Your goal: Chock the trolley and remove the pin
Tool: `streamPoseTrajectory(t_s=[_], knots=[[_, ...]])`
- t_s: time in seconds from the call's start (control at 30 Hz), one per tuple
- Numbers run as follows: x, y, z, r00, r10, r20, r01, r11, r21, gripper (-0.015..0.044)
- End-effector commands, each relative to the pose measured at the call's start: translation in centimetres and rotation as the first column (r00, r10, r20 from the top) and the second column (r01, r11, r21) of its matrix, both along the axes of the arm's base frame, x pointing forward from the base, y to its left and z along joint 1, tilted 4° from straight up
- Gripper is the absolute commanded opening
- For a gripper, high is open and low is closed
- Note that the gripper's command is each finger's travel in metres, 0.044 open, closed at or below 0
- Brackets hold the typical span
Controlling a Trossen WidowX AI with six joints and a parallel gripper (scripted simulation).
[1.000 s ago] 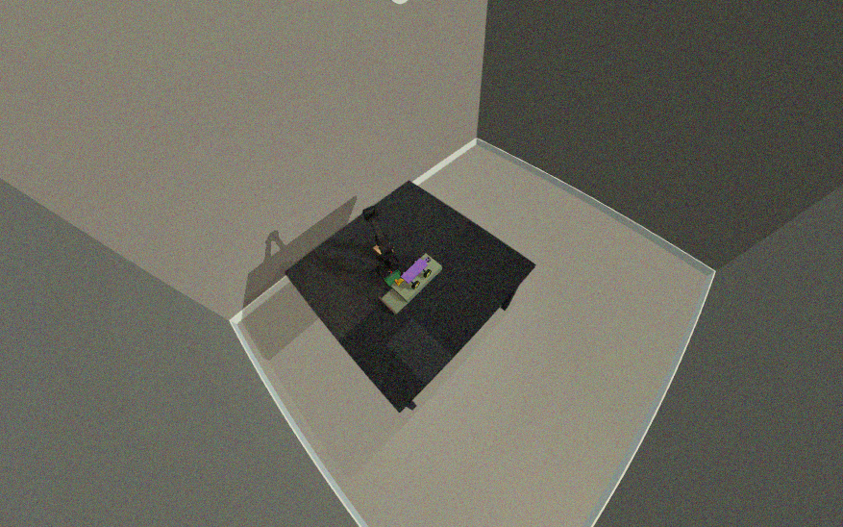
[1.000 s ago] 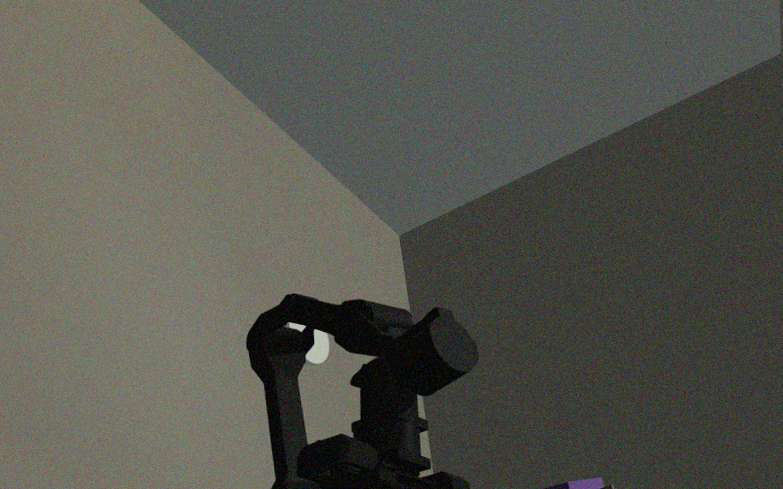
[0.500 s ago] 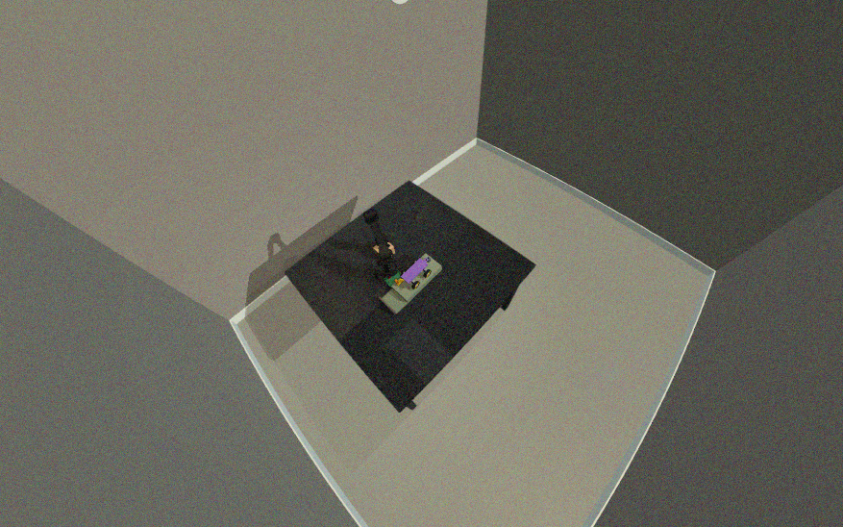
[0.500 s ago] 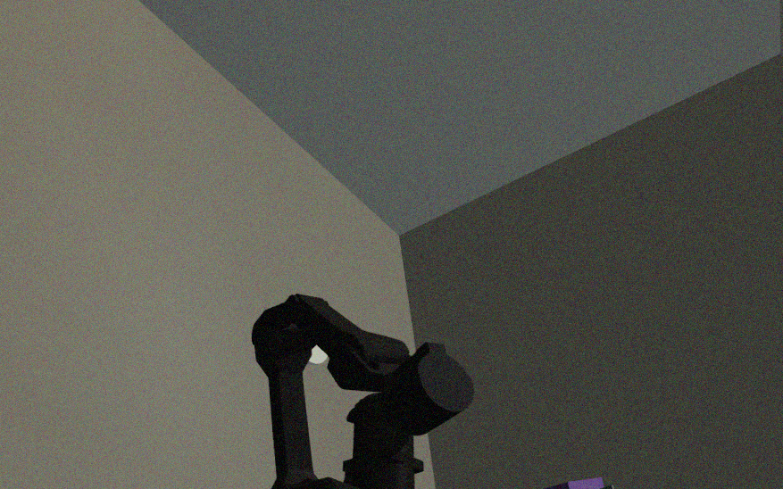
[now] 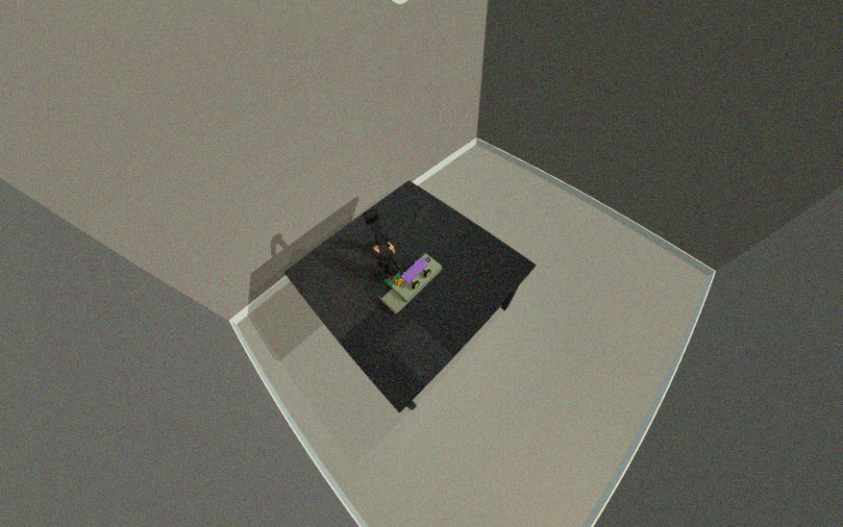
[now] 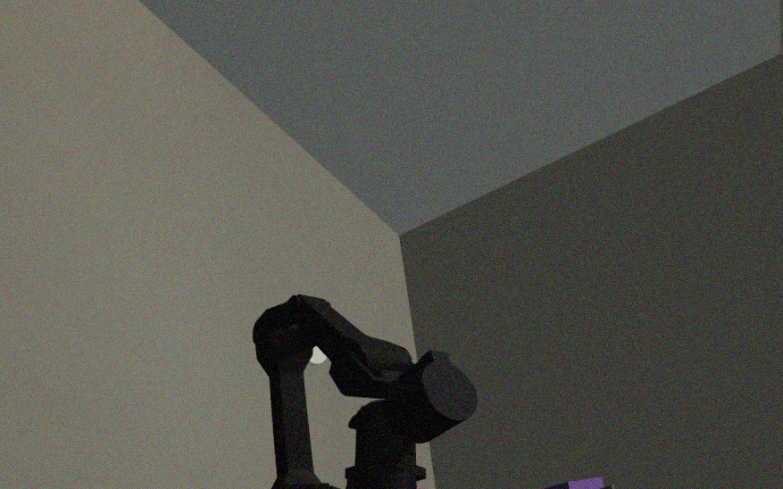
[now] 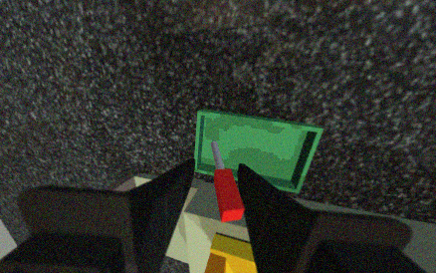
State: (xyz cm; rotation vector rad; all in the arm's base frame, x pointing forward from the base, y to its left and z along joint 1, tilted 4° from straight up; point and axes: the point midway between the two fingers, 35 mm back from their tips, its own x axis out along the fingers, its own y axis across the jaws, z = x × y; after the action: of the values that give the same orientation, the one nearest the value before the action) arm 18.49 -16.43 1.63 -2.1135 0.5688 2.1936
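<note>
My gripper [image 7: 216, 165] is open in the wrist view, one dark finger on each side of the red-headed stop pin [image 7: 229, 195]. The pin is out of the ramp, and its grey shaft points over the green tray [image 7: 270, 144]; whether it touches the tray is unclear. The yellow chock [image 7: 235, 249] [image 5: 399, 282] is on the ramp [image 7: 179, 244] [image 5: 394, 303], at the downhill end of the purple trolley [image 5: 414, 269]. Contact between chock and wheel cannot be made out. The trolley stands on the ramp; only a sliver of it [image 6: 585, 484] shows in the exterior view.
The black table [image 5: 404, 354] carries the ramp, with the tray beside the ramp's far long side. The dark arm [image 6: 385, 435] reaches down over the tray side. Tan pieces [image 5: 390, 247] show near the arm, behind the tray.
</note>
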Motion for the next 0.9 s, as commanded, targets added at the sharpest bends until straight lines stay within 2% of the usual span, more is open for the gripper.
streamPoseTrajectory(t_s=[0.0, 0.87], knots=[[0.0, 0.3, -0.2, 1.000, -0.003, -0.005, 0.003, 1.000, -0.003, 0.0190], [0.7, 1.8, -0.9, 1.000, -0.003, -0.004, 0.003, 1.000, -0.002, 0.0190]])
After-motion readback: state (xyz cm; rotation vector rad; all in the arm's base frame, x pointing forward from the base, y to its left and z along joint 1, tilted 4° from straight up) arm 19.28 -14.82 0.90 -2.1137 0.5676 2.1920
